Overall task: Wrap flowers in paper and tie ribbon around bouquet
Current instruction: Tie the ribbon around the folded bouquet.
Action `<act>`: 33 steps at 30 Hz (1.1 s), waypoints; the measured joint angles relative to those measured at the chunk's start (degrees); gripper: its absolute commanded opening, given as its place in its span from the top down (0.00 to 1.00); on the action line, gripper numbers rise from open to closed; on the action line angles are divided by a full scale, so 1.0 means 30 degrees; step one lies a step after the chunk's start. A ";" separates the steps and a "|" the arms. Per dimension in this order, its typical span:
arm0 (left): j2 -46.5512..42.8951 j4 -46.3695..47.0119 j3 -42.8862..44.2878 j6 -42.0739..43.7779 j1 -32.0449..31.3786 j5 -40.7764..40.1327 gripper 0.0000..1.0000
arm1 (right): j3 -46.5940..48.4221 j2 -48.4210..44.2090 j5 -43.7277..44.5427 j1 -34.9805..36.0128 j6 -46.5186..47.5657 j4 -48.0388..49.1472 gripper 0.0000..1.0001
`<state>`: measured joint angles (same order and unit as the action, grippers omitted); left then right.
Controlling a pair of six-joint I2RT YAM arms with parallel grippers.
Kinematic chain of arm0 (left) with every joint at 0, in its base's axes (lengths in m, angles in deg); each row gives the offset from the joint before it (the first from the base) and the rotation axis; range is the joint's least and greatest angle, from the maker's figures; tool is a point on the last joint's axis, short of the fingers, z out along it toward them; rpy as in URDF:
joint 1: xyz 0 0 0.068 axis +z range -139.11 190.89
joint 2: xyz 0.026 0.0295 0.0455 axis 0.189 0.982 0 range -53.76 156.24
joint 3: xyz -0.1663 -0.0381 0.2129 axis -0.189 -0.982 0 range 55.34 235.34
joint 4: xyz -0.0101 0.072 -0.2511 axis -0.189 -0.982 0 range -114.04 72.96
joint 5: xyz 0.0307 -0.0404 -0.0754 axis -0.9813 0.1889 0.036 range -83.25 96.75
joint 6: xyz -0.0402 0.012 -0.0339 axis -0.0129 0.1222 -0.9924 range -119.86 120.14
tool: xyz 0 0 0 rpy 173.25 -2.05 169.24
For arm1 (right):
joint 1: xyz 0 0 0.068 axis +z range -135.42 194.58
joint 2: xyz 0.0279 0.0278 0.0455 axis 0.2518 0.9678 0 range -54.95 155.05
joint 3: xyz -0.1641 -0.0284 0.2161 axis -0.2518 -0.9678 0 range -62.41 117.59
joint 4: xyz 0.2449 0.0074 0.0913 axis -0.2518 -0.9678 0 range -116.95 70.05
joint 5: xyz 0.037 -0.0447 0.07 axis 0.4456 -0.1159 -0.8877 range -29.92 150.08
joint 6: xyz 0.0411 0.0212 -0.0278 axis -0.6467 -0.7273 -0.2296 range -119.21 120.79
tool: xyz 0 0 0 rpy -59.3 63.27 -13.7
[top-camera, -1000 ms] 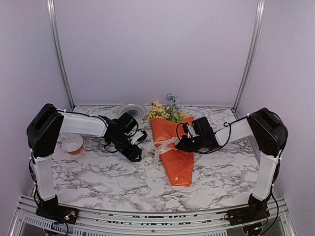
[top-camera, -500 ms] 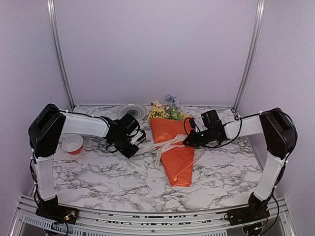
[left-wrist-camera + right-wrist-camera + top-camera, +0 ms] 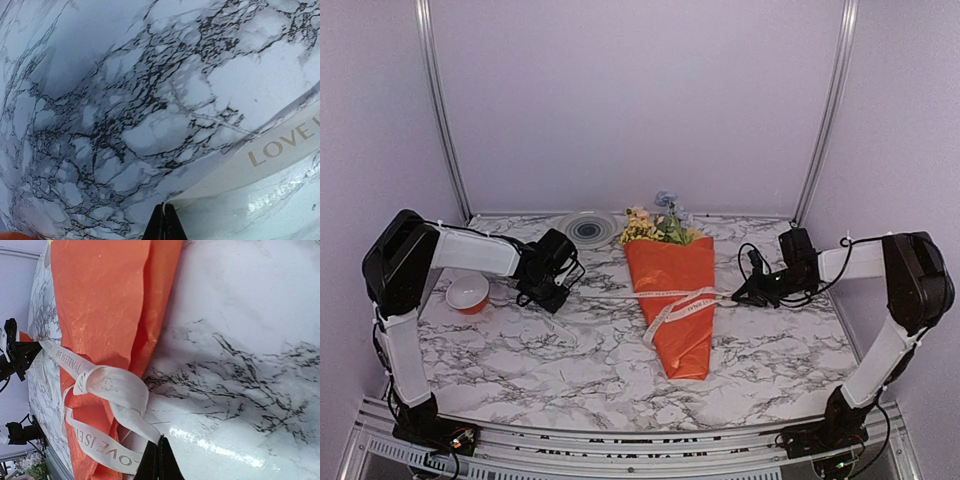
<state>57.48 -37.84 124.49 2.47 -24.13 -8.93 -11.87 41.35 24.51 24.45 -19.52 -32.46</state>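
Left gripper (image 3: 558, 300), right gripper (image 3: 740, 297): each clamped on one ribbon (image 3: 670, 293) end; ribbon stretched across bouquet (image 3: 670, 262).

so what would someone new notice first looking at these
The bright orange bouquet lies at the middle of the marble table, flowers poking out of its far end. A cream ribbon is looped across it and runs out to either side, where the left hand and the right hand are each shut on an end.
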 measured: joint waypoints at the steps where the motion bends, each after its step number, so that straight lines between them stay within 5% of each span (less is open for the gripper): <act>1: -0.0087 0.0007 -0.0138 -0.0007 0.0146 -0.0233 1.00 | -0.0189 -0.0175 -0.0277 -0.0393 0.0022 -0.0015 1.00; 19: -0.1632 -0.0095 -0.2310 -0.0452 0.1690 -0.2681 1.00 | -0.3993 -0.3650 -0.0867 -0.7526 -0.0678 0.1209 1.00; 33: -0.3446 0.0022 -0.3730 -0.0794 0.2390 -0.5697 1.00 | -0.5763 -0.3053 -0.0539 -1.1271 -0.1887 0.3818 1.00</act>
<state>47.14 -37.77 113.30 0.08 -16.96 -26.03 -29.16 32.19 22.89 -9.36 -25.18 -21.01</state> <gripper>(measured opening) 0.004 0.006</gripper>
